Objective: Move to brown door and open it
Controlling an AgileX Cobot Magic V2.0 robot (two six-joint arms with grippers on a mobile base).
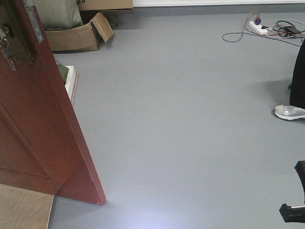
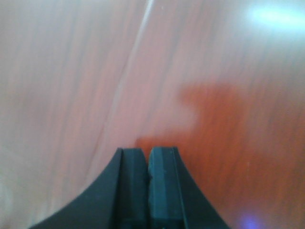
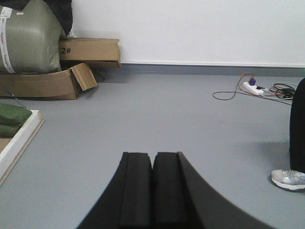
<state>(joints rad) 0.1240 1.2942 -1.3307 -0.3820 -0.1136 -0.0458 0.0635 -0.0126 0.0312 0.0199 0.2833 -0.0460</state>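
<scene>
Left gripper [image 2: 147,152], jaws together, is facing blurred brown door [image 2: 214,119] wood; right gripper [image 3: 152,155], likewise closed, is viewing a cardboard box [image 3: 90,50] beyond the door, reading "2#".

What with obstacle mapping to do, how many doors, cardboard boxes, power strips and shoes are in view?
Brown door: 1
Cardboard boxes: 2
Power strip: 1
Shoe: 1
Total: 5
</scene>
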